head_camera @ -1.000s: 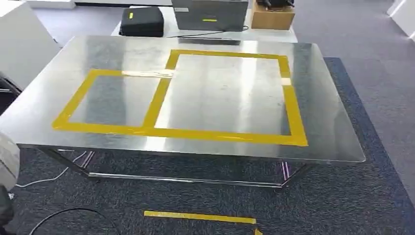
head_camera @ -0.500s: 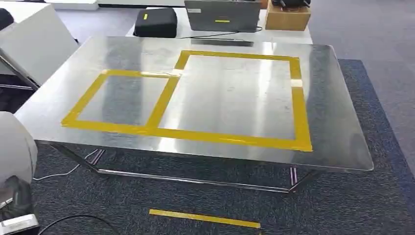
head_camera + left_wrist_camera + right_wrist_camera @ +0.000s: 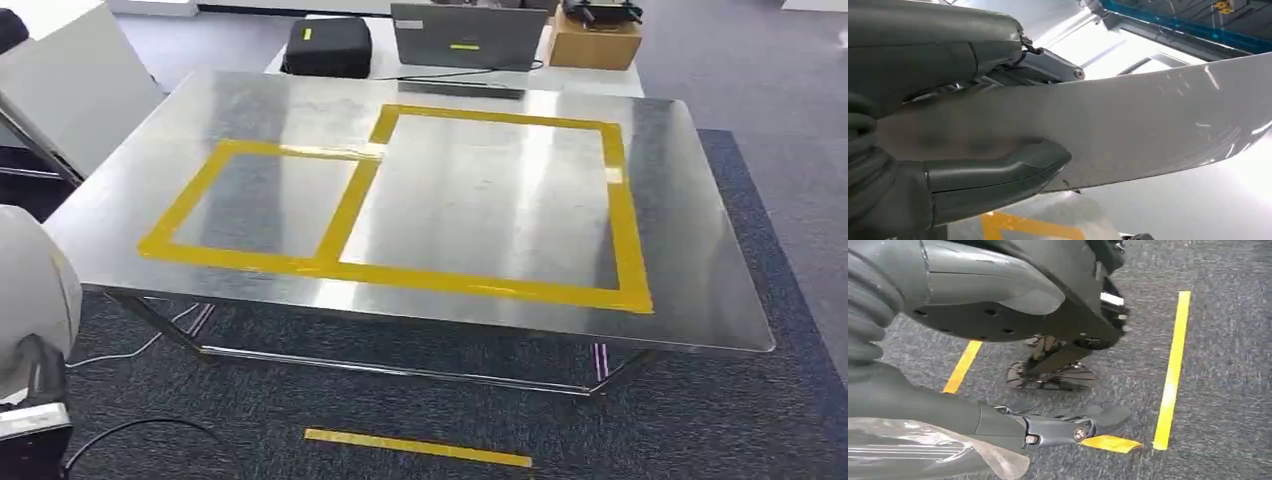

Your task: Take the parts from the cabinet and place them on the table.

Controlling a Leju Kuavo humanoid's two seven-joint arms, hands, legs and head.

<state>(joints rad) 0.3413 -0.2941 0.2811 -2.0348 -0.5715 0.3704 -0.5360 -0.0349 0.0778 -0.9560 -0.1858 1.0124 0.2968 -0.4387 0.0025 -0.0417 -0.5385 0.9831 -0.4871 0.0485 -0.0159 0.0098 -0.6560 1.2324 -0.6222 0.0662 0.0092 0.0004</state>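
Nearest to you, bottom-left of the head view, a pale rounded part (image 3: 35, 300) sits at the robot's left side. The left wrist view shows the left hand (image 3: 948, 125) clamped on it: thumb (image 3: 998, 170) pressed under a smooth white-grey panel, darker fingers over the top edge. So that's the task's thing, held, not yet on the desk.

The right hand (image 3: 1013, 390) hangs low over the carpet, thumb and fingers spread apart. A bit of clear plastic film (image 3: 923, 450) lies along the wrist; can't tell if the hand grips it, though it looks to hold nothing.

Next out: a yellow tape strip (image 3: 418, 447) on the floor, approx. in front of the desk's near edge, w/ a black cable (image 3: 130, 435) to its left.

Then the steel desk (image 3: 700, 290), marked w/ two yellow tape boxes (image 3: 480, 285), the smaller at left, the larger at right. Neither box has anything in it.

Far side: a black case (image 3: 327, 46), a laptop (image 3: 468, 36) and a cardboard box (image 3: 595, 40) on a white table behind.

Risks, as I judge them: the part is big and slick, held by one hand near an edge, so it could pivot or slip when you swing it over. The desk's near edge sits between part and boxes; come in low and you'd clip it. The cable is close to the robot's feet, a snag risk if you step fwd.
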